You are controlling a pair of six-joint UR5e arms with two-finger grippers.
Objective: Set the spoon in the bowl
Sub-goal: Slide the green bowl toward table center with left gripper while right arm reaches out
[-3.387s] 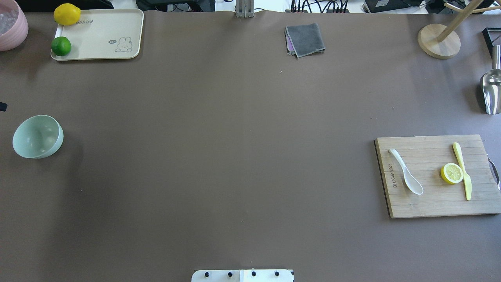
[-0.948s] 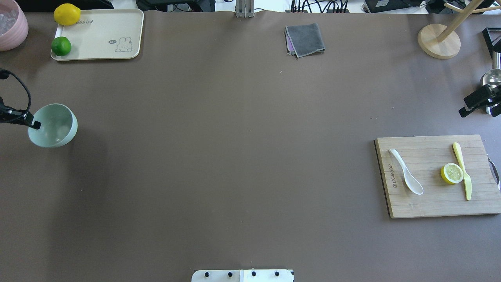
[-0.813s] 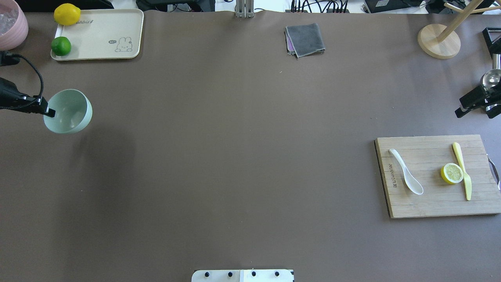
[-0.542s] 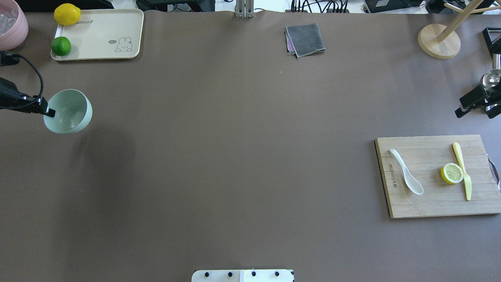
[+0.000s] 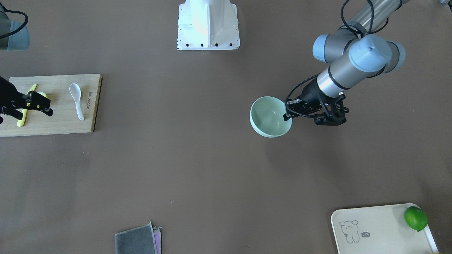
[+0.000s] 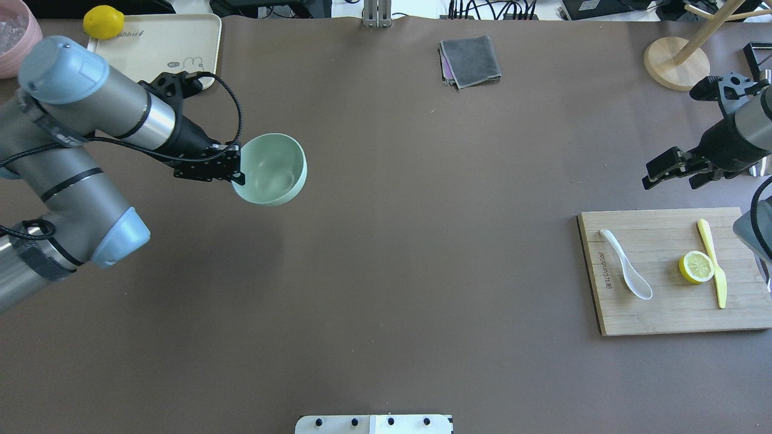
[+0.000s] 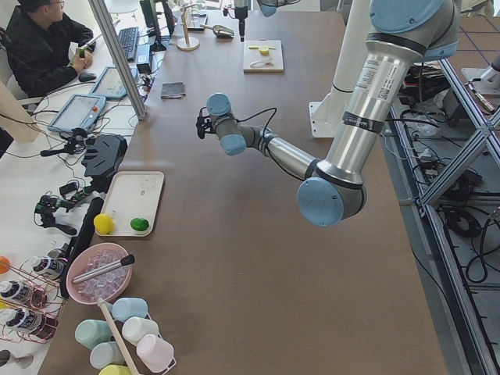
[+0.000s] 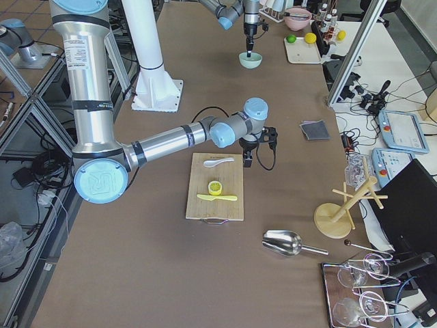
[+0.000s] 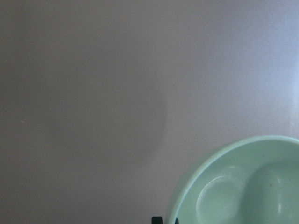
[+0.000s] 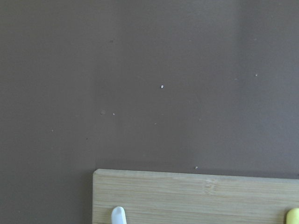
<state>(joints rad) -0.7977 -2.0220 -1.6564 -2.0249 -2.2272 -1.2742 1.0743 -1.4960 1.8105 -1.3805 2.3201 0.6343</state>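
Mint-green bowl (image 6: 271, 169) hangs clear of counter (image 6: 422, 253), rim pinched by left gripper (image 6: 237, 170). Right gripper (image 6: 670, 173) spread wide, empty, just off wooden board (image 6: 663, 316). White spoon (image 6: 627, 272) lies on board robot-side of it; lemon half (image 6: 696, 267) and yellow knife (image 6: 715, 265) lie further outboard.

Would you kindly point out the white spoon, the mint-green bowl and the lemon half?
spoon (image 6: 639, 285): overhead exterior view, on its oval scoop.
bowl (image 6: 274, 166): overhead exterior view, on its bare inner wall.
lemon half (image 6: 696, 267): overhead exterior view, on its cut face.
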